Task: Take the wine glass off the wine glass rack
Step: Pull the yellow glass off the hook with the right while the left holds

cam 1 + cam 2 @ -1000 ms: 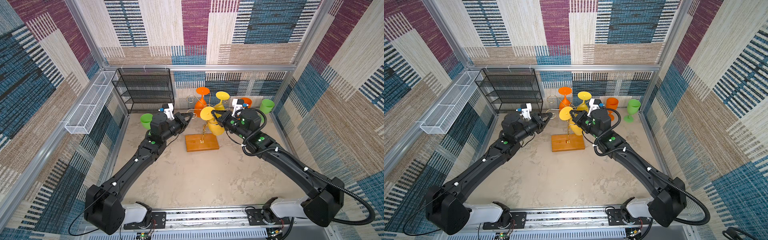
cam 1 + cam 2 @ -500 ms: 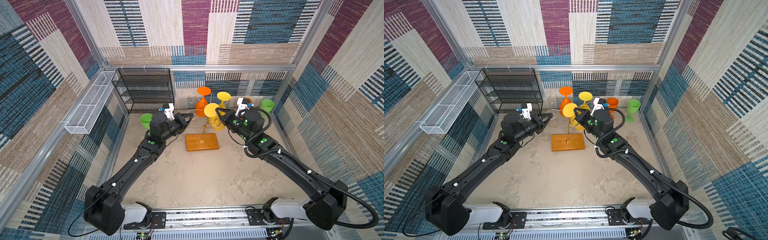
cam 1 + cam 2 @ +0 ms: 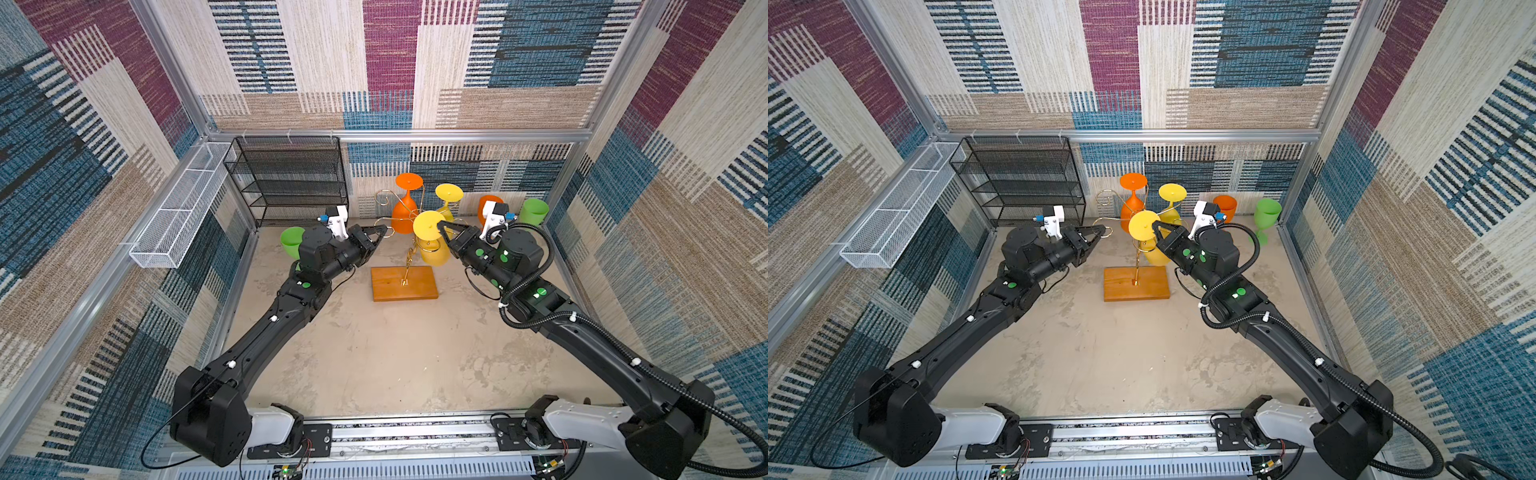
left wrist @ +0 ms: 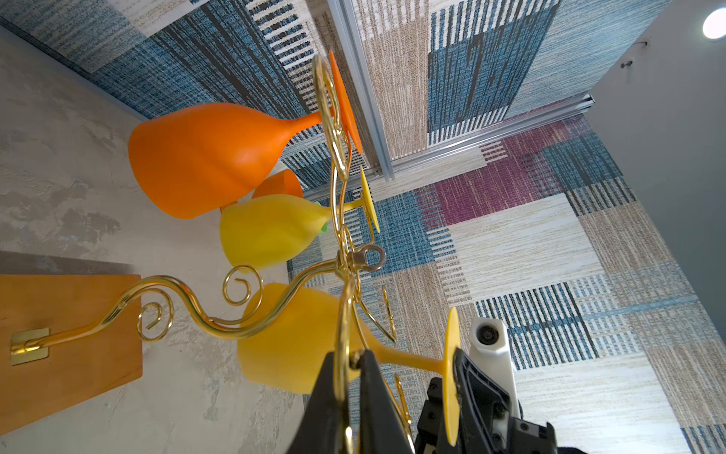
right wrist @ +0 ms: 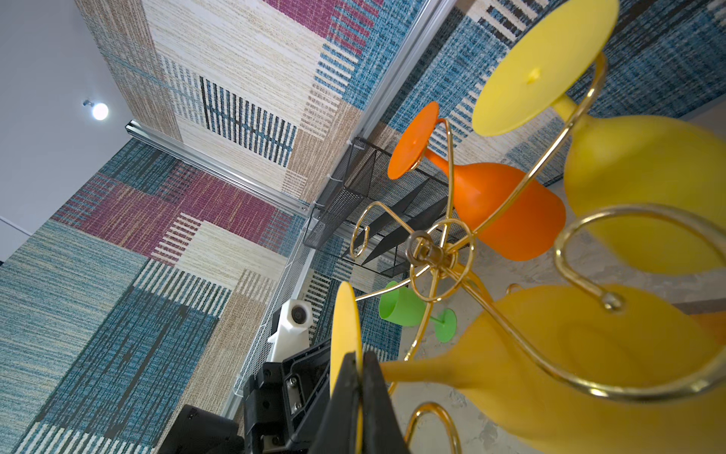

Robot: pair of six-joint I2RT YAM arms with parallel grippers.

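The wine glass rack stands toward 12 o'clock on the surface. On its 3 o'clock side hangs the yellow wine glass, foot up, bowl down, long axis near upright. The right tool pinches the foot's rim; the left tool pinches a scroll arm

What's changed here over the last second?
The right hand, shut on the foot of the yellow wine glass, has drawn it slightly rightward, away from the middle of the wine glass rack. The left hand stays clamped on a scroll arm; the rack has not shifted.
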